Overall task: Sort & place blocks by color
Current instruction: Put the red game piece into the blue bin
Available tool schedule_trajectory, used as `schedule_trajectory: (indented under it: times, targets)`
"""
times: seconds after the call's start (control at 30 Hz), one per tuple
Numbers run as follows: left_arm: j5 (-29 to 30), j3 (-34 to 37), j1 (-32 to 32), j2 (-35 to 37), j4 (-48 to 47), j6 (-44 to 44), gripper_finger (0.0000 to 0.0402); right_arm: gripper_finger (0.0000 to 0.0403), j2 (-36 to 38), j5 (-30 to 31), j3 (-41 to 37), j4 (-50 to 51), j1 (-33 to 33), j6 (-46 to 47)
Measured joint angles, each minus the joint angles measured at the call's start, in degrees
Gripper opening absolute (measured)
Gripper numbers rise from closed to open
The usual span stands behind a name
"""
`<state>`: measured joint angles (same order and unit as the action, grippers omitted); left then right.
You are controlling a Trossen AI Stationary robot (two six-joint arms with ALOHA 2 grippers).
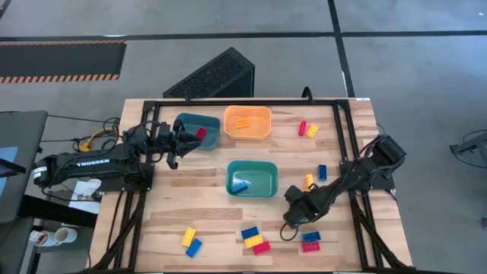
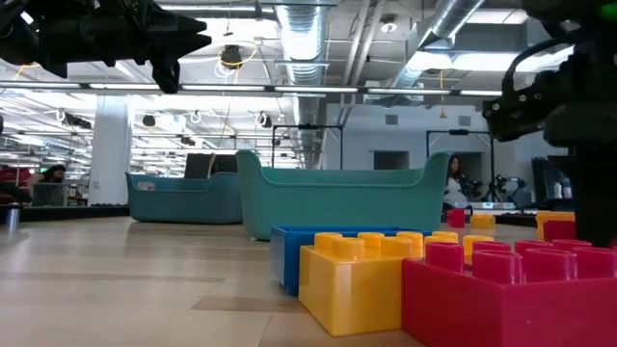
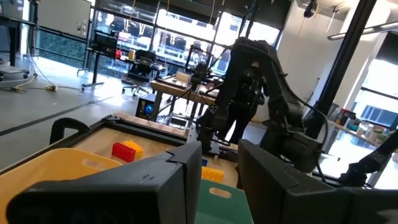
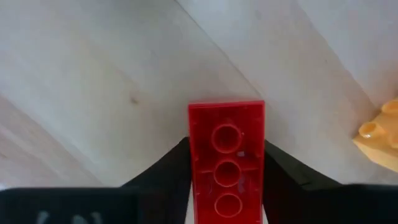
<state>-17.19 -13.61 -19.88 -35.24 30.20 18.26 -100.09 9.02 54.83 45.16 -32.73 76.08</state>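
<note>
The right tool (image 4: 227,180) is down on the tabletop (image 1: 209,221) with a red block (image 4: 227,158) between its two fingers (image 4: 165,171); the jaws stand partly closed, touching or nearly touching the block's long sides, so the step in hand looks like the grasp of a red block. The block lies hollow side up, its long axis running straight out ahead of the tool, along the fingers. A yellow block (image 4: 380,132) lies near, off to one side. Next, as I judge it, comes a firm squeeze, a lift and a carry to the tray (image 1: 199,129) that holds blue. The left tool (image 1: 176,142) hovers beside the tray that holds red, jaws narrowly apart, apparently empty.
</note>
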Motion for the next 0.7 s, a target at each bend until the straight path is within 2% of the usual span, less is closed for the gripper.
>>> schedule_trajectory:
  times: [0.07, 0.13, 0.3, 0.43, 0.53, 0.63, 0.7]
  targets:
    - [0.0, 0.0, 0.0, 0.0, 0.0, -0.6, 0.0091, 0.0142, 1.0, 0.9, 2.5, 5.2, -0.1, -1.2]
    - [0.1, 0.0, 0.0, 0.0, -0.3, -1.3, 0.0091, 0.0134, 3.5, 4.3, 5.6, 8.9, -0.1, -1.2]
    - [1.4, 0.0, 0.0, 0.0, -1.4, -2.1, 0.0091, 0.0138, 8.7, 18.4, 9.6, 10.3, 0.0, -0.3]
    - [3.2, 0.0, 0.0, 0.0, -1.5, -6.5, 0.0092, 0.0159, 11.7, 30.2, 10.6, 3.6, 0.7, -1.5]
    - [3.8, 0.0, 0.0, 0.0, -3.3, -8.4, 0.0098, 0.0156, 12.1, 36.9, 10.4, -4.8, 2.2, -8.7]
    - [2.1, 0.0, 0.0, -0.3, -4.2, -9.0, 0.0121, 0.0144, 11.7, 40.3, 10.5, -15.9, 4.7, -19.1]
    - [-0.2, 0.0, 0.0, -0.4, -4.0, -8.7, 0.0144, 0.014, 11.4, 39.9, 10.5, -23.6, 6.9, -27.1]
